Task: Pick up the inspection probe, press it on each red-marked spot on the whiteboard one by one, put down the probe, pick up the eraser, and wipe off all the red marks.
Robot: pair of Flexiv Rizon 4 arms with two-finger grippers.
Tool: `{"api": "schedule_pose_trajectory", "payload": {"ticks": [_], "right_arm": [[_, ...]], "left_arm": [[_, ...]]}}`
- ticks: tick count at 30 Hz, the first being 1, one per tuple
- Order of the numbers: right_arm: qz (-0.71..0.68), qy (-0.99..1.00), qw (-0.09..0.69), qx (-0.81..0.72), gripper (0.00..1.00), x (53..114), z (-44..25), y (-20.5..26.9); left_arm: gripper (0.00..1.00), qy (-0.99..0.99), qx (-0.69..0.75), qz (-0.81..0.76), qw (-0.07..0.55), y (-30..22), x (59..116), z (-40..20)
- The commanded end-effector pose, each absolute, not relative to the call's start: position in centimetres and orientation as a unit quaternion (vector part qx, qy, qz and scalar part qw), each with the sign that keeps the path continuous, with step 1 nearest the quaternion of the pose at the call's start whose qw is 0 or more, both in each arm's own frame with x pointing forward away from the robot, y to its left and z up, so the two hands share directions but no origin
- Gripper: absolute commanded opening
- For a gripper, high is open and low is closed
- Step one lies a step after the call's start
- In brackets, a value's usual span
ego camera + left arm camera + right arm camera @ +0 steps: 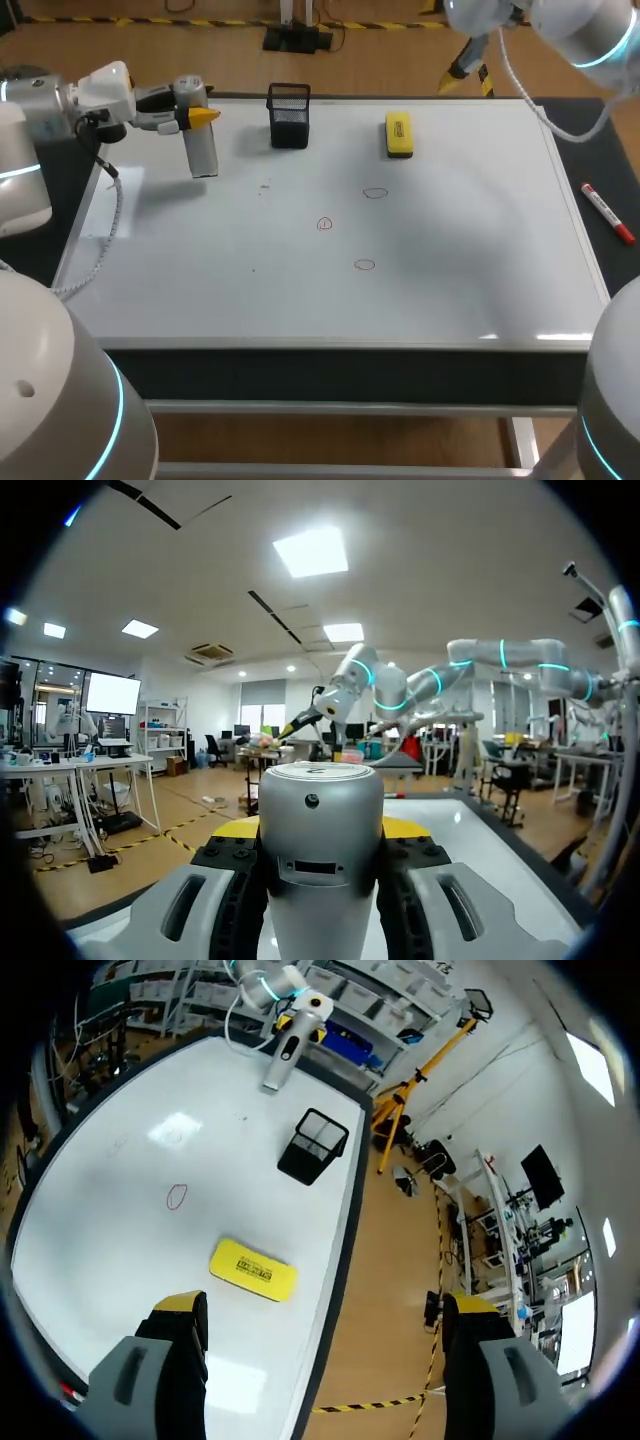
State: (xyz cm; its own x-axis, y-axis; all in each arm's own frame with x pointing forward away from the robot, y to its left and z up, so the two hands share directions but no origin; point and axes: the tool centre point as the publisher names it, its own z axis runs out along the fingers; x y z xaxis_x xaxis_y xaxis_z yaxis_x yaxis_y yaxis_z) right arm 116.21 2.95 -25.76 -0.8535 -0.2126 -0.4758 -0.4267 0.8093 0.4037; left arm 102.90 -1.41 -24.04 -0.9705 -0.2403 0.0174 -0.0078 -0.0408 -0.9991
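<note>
My left gripper (196, 116) is shut on the grey cylindrical probe (201, 148), which hangs upright over the whiteboard's (450, 290) far left part. In the left wrist view the probe (320, 805) fills the gap between the fingers of the left gripper (320, 832). Three small red circles (375, 193), (325, 224), (364, 264) are drawn mid-board. The yellow eraser (398, 134) lies at the far side, seen under my right gripper (325, 1320) as the eraser (252, 1269). That gripper (462, 62) is open and empty, high above the far right edge.
A black mesh basket (289, 115) stands at the far edge between the probe and the eraser, also seen as the basket (312, 1146). A red marker pen (607, 213) lies on the dark table right of the whiteboard.
</note>
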Motion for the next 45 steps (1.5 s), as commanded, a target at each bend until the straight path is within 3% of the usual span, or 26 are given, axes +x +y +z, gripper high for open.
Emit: {"api": "schedule_pose_trajectory", "payload": {"ticks": [1,9,18,30,45], "right_arm": [[0.036,0.930,0.074,-0.359,1.00,116.2,-25.1,3.2],[0.036,0.930,0.074,-0.359,1.00,116.2,-25.1,3.2],[0.054,0.828,0.073,-0.554,1.00,114.9,-27.2,6.4],[0.084,0.726,0.063,-0.680,1.00,112.7,-30.1,6.8],[0.073,0.709,0.040,-0.701,1.00,113.3,-31.3,6.6]], "left_arm": [[0.00,0.688,-0.090,-0.716,0.083,-1.5,102.8,-24.0],[0.00,0.688,-0.090,-0.716,0.083,-1.5,102.8,-24.0],[0.00,0.688,-0.090,-0.716,0.083,-1.5,102.8,-24.0],[0.00,0.688,-0.090,-0.716,0.083,-1.5,102.8,-24.0],[0.00,0.688,-0.090,-0.716,0.083,-1.5,102.8,-24.0]]}}
